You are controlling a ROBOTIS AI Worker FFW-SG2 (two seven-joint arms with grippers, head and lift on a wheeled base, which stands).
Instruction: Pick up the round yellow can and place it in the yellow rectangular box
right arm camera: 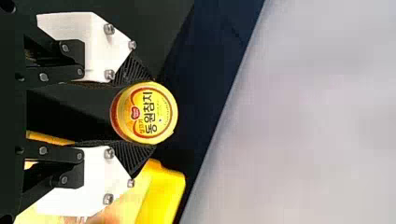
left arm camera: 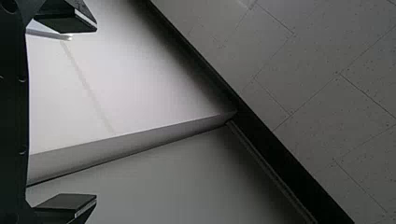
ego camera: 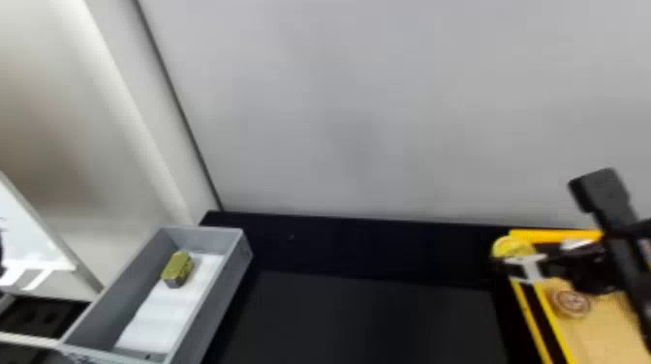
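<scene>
At the head view's right side, my right gripper [ego camera: 520, 259] holds the round yellow can [ego camera: 512, 246] over the left rim of the yellow rectangular box [ego camera: 550, 310]. In the right wrist view, the can [right arm camera: 148, 113] is pinched between both ribbed fingers of my right gripper [right arm camera: 140, 113], its printed lid facing the camera. Part of the yellow box [right arm camera: 163, 189] lies beyond the lower finger there. My left gripper [left arm camera: 88, 112] stands open in the left wrist view, nothing between its fingers.
A grey bin [ego camera: 208, 310] at the left holds a small green-topped block [ego camera: 178, 267] and a white sheet [ego camera: 162, 310]. Behind the black table [ego camera: 368, 314] rises a grey wall [ego camera: 387, 111]. A round brown-and-white item [ego camera: 572, 303] lies inside the yellow box.
</scene>
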